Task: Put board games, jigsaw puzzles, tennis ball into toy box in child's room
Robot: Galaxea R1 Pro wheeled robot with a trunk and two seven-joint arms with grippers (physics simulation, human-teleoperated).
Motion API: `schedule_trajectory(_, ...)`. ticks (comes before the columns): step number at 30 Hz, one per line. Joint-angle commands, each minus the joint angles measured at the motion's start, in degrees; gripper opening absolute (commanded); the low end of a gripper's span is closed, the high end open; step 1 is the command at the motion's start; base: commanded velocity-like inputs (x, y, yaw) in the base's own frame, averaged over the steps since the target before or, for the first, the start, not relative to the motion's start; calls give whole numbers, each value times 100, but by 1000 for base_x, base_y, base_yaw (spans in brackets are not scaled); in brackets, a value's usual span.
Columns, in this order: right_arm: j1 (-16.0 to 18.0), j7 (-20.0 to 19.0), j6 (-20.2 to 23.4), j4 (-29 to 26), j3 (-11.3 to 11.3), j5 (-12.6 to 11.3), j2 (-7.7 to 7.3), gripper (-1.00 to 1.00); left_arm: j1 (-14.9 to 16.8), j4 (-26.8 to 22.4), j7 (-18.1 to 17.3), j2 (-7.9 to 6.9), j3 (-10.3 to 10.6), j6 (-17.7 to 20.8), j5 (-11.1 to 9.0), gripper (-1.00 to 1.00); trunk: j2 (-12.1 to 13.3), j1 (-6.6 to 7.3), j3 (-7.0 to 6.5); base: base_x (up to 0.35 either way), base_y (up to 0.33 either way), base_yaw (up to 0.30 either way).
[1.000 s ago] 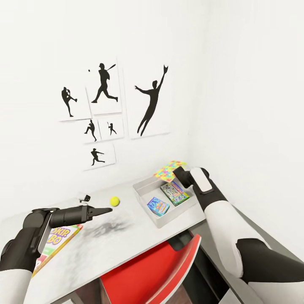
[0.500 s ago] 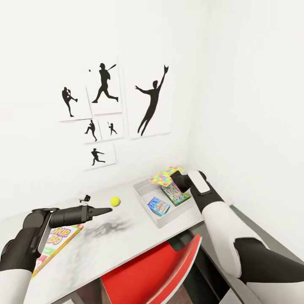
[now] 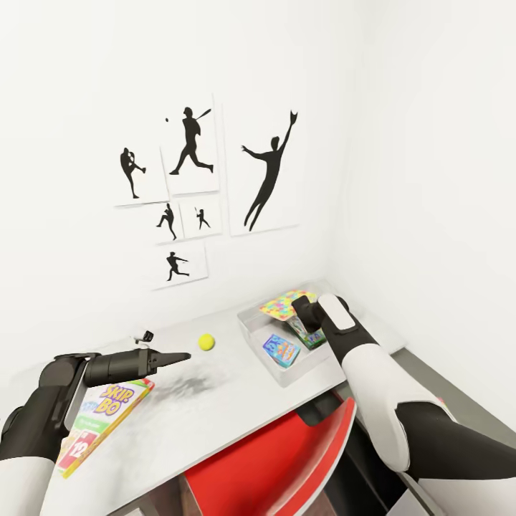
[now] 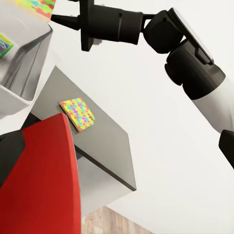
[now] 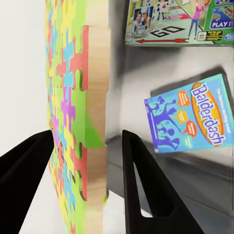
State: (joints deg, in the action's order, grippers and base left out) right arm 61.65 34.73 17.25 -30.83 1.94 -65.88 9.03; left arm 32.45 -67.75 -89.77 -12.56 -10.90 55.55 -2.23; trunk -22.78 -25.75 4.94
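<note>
Left to right on the tabletop [image 3: 215,401]: SKIP-BO box [image 3: 100,426], left gripper [image 3: 185,355] above with jaws wide open, tennis ball [image 3: 207,342], toy box [image 3: 252,328] holding 2 games, right gripper [image 3: 297,307] pinching jigsaw puzzle [image 3: 285,302] over it.

- You get bright, even, diffuse light, and the white walls [image 3: 401,143] look almost washed out.
- A soft, smudgy shadow lies on the table [image 3: 215,408] under your left arm.
- Your right wrist view is blurred along the near puzzle [image 5: 73,122] edge.
</note>
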Motion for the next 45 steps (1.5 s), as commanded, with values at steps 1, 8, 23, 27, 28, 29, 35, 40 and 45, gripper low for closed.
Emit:
schedule_trajectory(1, 5, 33, 20, 25, 21, -12, 3, -100, 5, -1, -23, -2, 1, 61, 3, 100, -13, -4, 13, 0, 18, 0)
schedule_trajectory(8, 5, 34, 0, 125, 26, -16, 2, -100, 2, -1, -23, -3, 0, 61, 3, 100, -13, -4, 13, 0, 6, 0)
schedule_trajectory(23, 5, 34, 6, 138, 26, -21, -14, -100, 5, -1, -23, -9, 0, 61, 3, 100, -13, -4, 13, 27, 0, 0)
schedule_trajectory(27, 5, 34, 6, 138, 26, -21, -14, -100, 4, -1, -23, -10, -50, 67, 3, 100, -13, -4, 13, 17, 0, 0)
schedule_trajectory(28, 5, 34, 6, 138, 26, -22, -13, -100, 3, -1, -23, -10, -91, 65, 3, 100, -13, -4, 13, 74, 19, 0)
schedule_trajectory(29, 5, 34, 6, 140, 26, -20, -13, -100, 1, -1, -23, -10, -131, 63, 3, 100, -13, -4, 13, 115, 58, 0)
schedule_trajectory(35, 5, 34, 6, 146, 26, -21, -14, -100, 3, -1, -23, -10, -210, 61, 3, 100, -13, -4, 13, 173, 113, 0)
schedule_trajectory(40, 7, 38, 6, 203, 26, -20, -30, -100, 6, -1, -23, -72, -280, 64, 2, 100, -13, -4, 13, 191, 98, 0)
schedule_trajectory(45, 41, 39, -1, 433, 26, -21, -62, -100, 6, -1, -23, -138, -324, 69, -13, 100, -13, -4, 13, 75, 20, 0)
